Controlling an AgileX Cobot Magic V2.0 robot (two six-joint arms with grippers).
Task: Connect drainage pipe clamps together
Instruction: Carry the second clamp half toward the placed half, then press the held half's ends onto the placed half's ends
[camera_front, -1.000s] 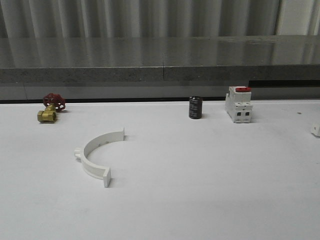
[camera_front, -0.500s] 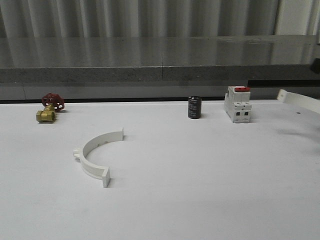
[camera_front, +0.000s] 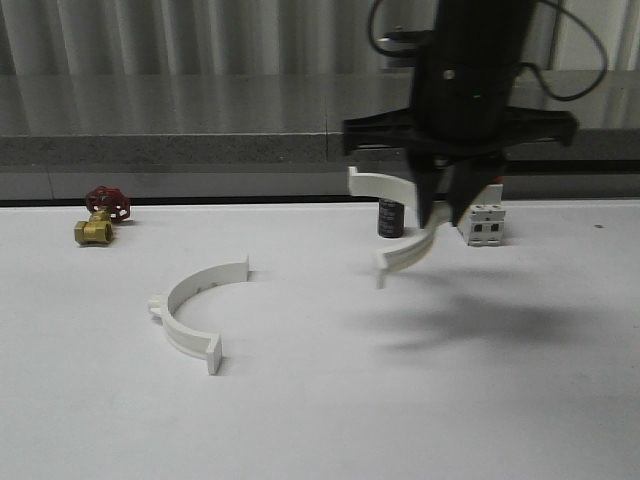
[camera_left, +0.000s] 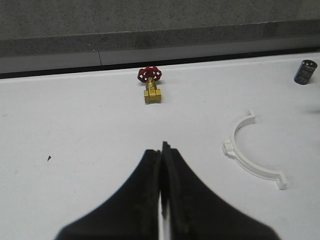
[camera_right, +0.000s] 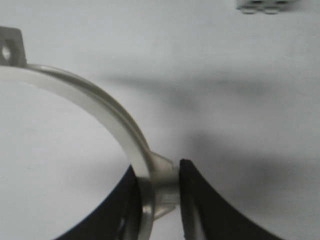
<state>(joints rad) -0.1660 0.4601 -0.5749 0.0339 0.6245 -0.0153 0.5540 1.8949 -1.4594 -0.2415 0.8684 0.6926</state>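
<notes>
One white half-ring drainage pipe clamp (camera_front: 180, 292) lies flat on the white table at the left, its open side facing right. In the left wrist view the same clamp (camera_left: 250, 168) lies well off to the side of my left gripper (camera_left: 162, 150), which is shut on nothing above bare table. My right gripper (camera_front: 440, 215) hangs above the table right of centre, shut on the second clamp (camera_front: 400, 258). In the right wrist view the fingers (camera_right: 192, 195) pinch that clamp (camera_right: 100, 97) at a rib on its arc, and its end tab sticks out away from them.
A brass valve with a red handwheel (camera_front: 100, 218) sits at the back left. A black cylinder (camera_front: 390, 218) and a white breaker with a red top (camera_front: 487, 228) stand at the back, just behind the right arm. A grey ledge (camera_front: 200, 150) runs along the far edge.
The right arm has come in from the right edge with its clamp and now hangs right of centre. The clamp on the table and the other objects have not moved.
</notes>
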